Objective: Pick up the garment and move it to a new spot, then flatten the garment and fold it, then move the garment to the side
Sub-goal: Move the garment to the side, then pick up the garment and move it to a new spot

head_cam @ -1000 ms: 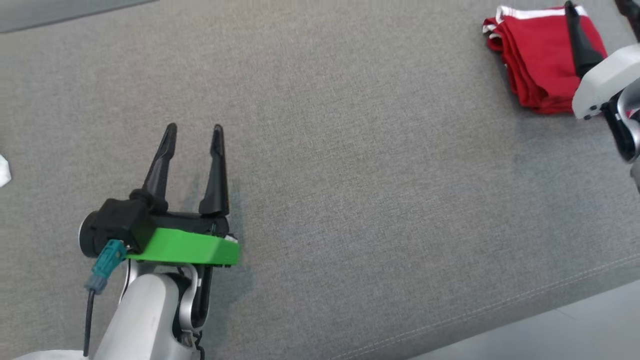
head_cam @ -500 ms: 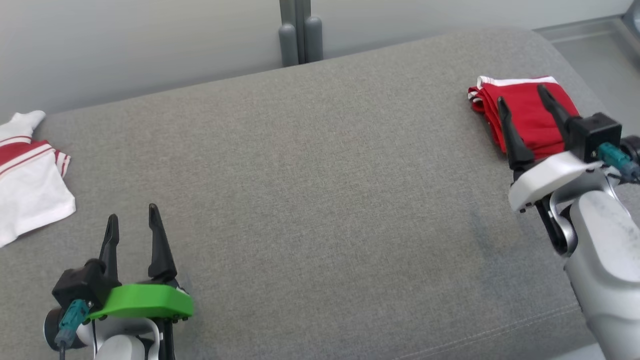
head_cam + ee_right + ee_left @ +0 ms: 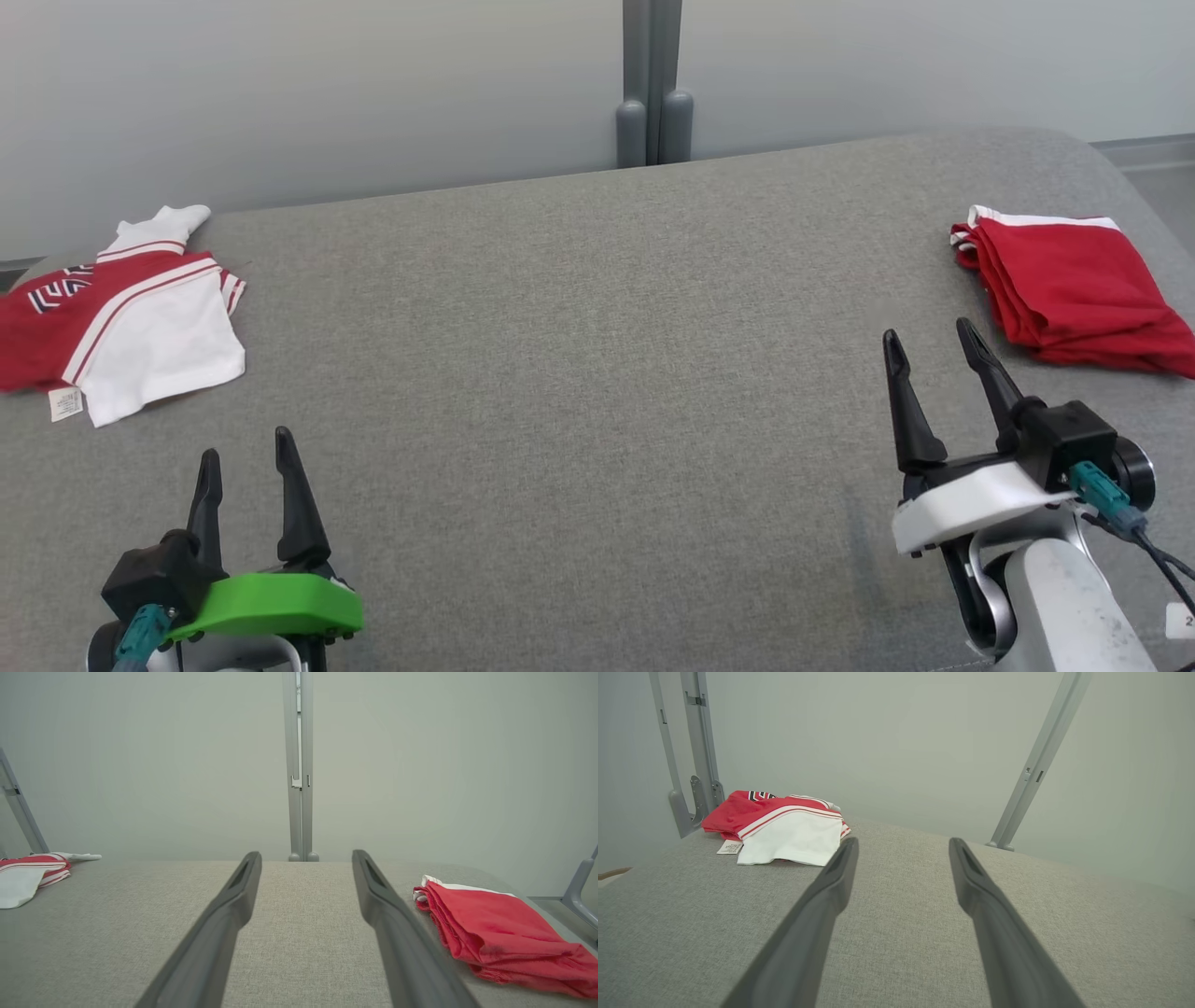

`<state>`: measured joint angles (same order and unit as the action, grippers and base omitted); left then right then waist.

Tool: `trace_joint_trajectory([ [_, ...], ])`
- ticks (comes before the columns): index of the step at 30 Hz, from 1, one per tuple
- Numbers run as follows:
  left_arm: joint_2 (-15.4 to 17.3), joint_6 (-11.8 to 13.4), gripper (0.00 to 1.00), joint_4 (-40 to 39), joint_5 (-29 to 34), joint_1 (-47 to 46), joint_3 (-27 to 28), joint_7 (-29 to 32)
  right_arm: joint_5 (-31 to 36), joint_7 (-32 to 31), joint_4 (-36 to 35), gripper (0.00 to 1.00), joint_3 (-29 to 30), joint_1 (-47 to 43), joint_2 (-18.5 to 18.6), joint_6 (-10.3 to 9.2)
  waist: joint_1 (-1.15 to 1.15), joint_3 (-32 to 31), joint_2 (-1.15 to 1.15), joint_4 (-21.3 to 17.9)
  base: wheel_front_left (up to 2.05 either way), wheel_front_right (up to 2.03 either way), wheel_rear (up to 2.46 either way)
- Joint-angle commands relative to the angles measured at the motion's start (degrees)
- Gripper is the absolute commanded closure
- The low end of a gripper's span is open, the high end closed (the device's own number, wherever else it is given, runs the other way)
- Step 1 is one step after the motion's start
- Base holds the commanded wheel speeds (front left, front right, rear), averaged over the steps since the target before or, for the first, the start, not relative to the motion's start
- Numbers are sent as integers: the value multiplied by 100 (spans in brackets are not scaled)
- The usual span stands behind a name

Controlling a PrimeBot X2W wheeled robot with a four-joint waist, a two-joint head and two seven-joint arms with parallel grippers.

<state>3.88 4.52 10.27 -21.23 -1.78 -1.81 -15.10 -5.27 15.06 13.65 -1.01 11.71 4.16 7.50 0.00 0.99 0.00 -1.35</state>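
Observation:
A folded red garment (image 3: 1074,285) with white trim lies flat at the right end of the grey padded surface (image 3: 597,373); the right wrist view has it (image 3: 495,924) to the right of my fingers. My right gripper (image 3: 928,330) stands open and empty, just left of and nearer than that garment (image 3: 306,854). At the lower left my left gripper (image 3: 246,446) is open and empty too (image 3: 903,841). A crumpled red-and-white garment (image 3: 140,327) lies at the far left end, beyond my left gripper (image 3: 784,828).
A pale wall runs along the back of the surface, with a grey double post (image 3: 653,93) at its middle. The surface rounds off at the far right corner (image 3: 1111,159). Slanted grey frame bars (image 3: 1036,760) stand behind it.
The head camera has tilted up, bringing the wall and the left garment into view. My right gripper has drawn back off the folded red garment toward the front, still open.

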Motion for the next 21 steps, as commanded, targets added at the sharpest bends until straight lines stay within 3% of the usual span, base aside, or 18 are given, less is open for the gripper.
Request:
trace_joint_trajectory([
  [1, -29, -46, 0, 11, 46, 62, 24, -5, 63, 14, -103, 0, 34, -136, -24, -2, 0, -43, 0, 86, 0, 0, 0],
  [9, -75, -184, 0, 101, 87, 2, -22, -5, 19, -145, -532, 0, 46, -559, -116, -2, 0, -49, 0, 135, 0, 0, 0],
  [21, -92, -322, 0, 412, 150, 8, -190, -5, -273, -179, -439, 0, -80, -804, -120, -2, 0, -168, 0, 127, 0, 0, 0],
])
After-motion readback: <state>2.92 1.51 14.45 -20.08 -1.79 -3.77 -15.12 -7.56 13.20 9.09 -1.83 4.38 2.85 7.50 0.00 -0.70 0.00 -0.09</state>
